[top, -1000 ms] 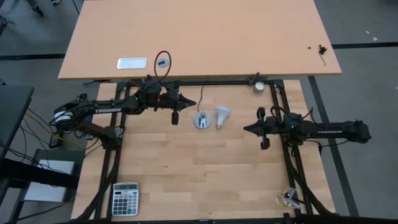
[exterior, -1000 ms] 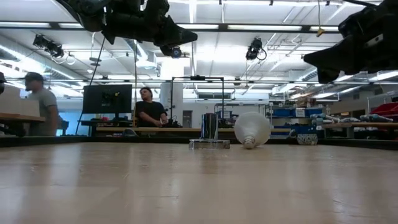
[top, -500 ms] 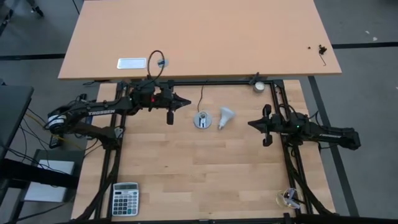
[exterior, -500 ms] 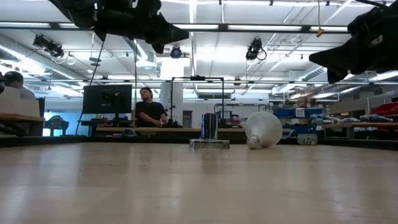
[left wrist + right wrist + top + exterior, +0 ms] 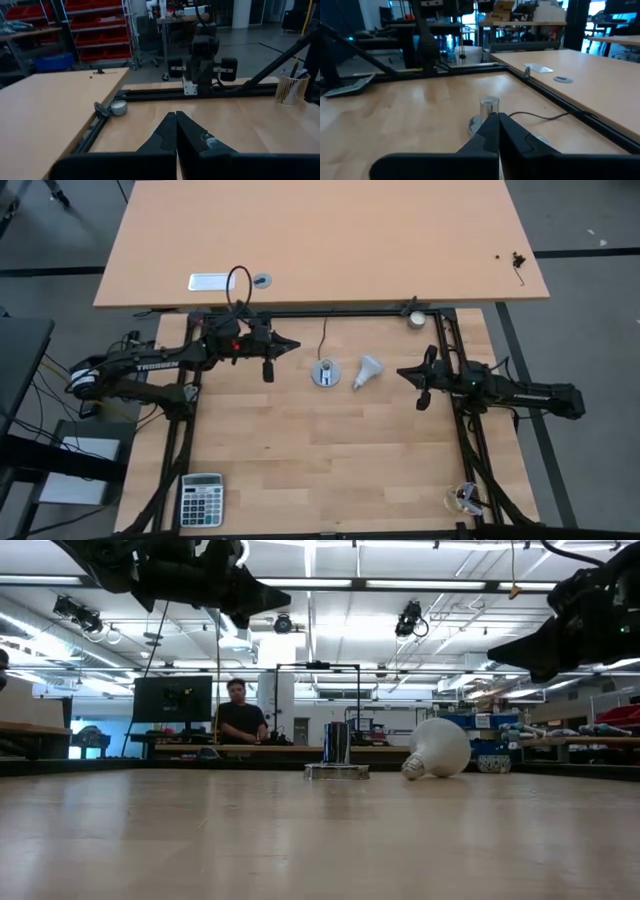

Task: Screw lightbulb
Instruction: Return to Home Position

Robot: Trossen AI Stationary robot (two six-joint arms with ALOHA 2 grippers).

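The white lightbulb [image 5: 367,370] lies on its side on the wooden table, its dome toward the far right and its narrow base toward the near left; in the low view the lightbulb [image 5: 437,750] rests just right of the socket. The round silver socket base [image 5: 323,373] stands upright beside it, also seen in the right wrist view as socket [image 5: 488,112]. My left gripper [image 5: 296,345] hovers shut, left of the socket and above the table. My right gripper [image 5: 400,372] hovers shut, right of the bulb, pointing at it. Neither touches anything.
A thin black cord [image 5: 324,338] runs from the socket to the far edge. A small round disc [image 5: 416,319] sits at the far right, a calculator [image 5: 201,498] near left, a cup [image 5: 462,498] near right. A second table [image 5: 320,240] lies beyond. A person [image 5: 238,718] sits in the room behind.
The lightbulb has rolled a little toward the table's right edge, its dome swinging to the right while the base stays near the socket. My left gripper has drawn back toward the left edge. My right gripper has swung slightly toward the far edge. Both stay shut.
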